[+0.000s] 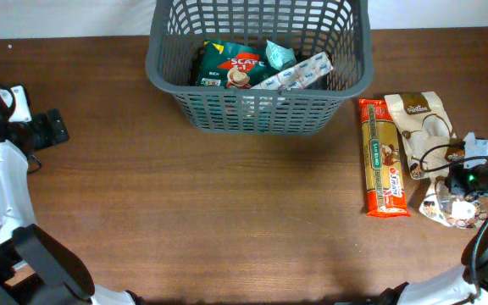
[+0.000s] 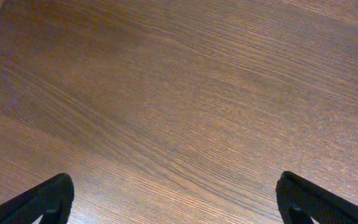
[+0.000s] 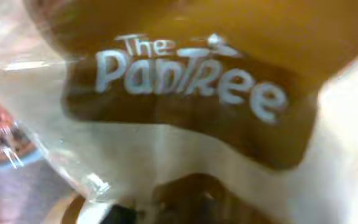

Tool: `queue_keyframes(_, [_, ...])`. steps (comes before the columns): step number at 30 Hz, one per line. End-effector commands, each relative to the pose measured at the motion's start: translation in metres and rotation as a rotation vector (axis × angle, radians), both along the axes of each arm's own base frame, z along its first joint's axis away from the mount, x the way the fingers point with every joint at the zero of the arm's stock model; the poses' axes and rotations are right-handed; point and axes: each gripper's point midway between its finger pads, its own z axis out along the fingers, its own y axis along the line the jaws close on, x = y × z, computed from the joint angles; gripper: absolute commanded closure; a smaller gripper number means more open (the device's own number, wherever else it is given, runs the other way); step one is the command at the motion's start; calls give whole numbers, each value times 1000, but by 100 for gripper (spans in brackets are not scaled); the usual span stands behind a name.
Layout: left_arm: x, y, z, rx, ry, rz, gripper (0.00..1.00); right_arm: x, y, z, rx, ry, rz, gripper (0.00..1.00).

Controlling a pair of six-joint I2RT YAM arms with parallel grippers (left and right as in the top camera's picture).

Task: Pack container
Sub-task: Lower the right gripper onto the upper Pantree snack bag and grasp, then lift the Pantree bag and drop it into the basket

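Note:
The dark grey lattice basket stands at the back centre of the table. It holds a green coffee packet, a teal packet and a white-and-blue packet. My right gripper is low over the near end of a beige "The Pantree" packet. That packet fills the right wrist view, blurred, and hides the fingers. My left gripper is open and empty over bare wood at the far left.
A long red packet lies left of the beige packet, pointing front to back. A clear packet with round brown contents lies in front of my right gripper. The table is brown wood.

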Motion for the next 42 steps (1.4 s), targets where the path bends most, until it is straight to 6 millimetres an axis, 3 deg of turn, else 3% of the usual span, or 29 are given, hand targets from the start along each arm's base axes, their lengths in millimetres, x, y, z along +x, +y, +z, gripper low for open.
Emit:
queue_keyframes(1, [-3,1,1,16,5,-9,1,3,8,-7,64,-19,-53,96])
queue_keyframes(5, [-3,1,1,16,5,-9,1,26,-2,24,74,-115,-125,96])
queue_keyframes(9, [-3,1,1,16,5,-9,1,61,-31,109,-8,-285,-189,96])
queue_keyframes(12, [-3,1,1,16,5,-9,1,97,-36,201,14,-525,-202,96])
queue_keyframes(13, [-3,1,1,16,5,-9,1,107,-33,232,35,-605,-195,96])
queue_keyframes(14, [-3,1,1,16,5,-9,1,120,-25,276,66,-711,-175,97])
queue_keyframes(15, [-3,1,1,16,5,-9,1,127,-18,302,87,-773,-152,96])
queue_keyframes(16, [-3,1,1,16,5,-9,1,137,-3,338,118,-853,-106,96])
queue_keyframes(19, [-3,1,1,16,5,-9,1,154,46,417,173,-1024,36,96])
queue_keyframes(20, [-3,1,1,16,5,-9,1,160,70,443,189,-1081,105,96])
queue_keyframes(21, [-3,1,1,16,5,-9,1,165,109,474,207,-1150,212,97])
queue_keyframes(24, [-3,1,1,16,5,-9,1,170,186,515,248,-1245,398,96])
queue_keyframes(25, [-3,1,1,16,5,-9,1,170,221,526,278,-1277,477,96])
queue_keyframes(28, [-3,1,1,16,5,-9,1,171,299,535,366,-1316,638,96])
queue_keyframes(30, [-3,1,1,16,5,-9,1,175,346,523,441,-1290,729,97])
queue_keyframes(32, [-2,1,1,13,3,-11,1,182,389,498,525,-1219,802,96])
queue_keyframes(35, [-3,1,1,13,4,-11,1,196,424,458,603,-1115,850,96])
queue_keyframes(38, [-3,1,1,13,4,-11,1,214,443,412,657,-995,846,93])
queue_keyframes(39, [-3,1,1,13,4,-11,1,217,447,397,679,-954,848,83])
queue_keyframes(40, [-2,1,1,13,3,-11,1,220,450,381,702,-906,848,58])
queue_keyframes(42, [-3,1,1,13,4,-11,1,223,454,355,738,-827,841,27])
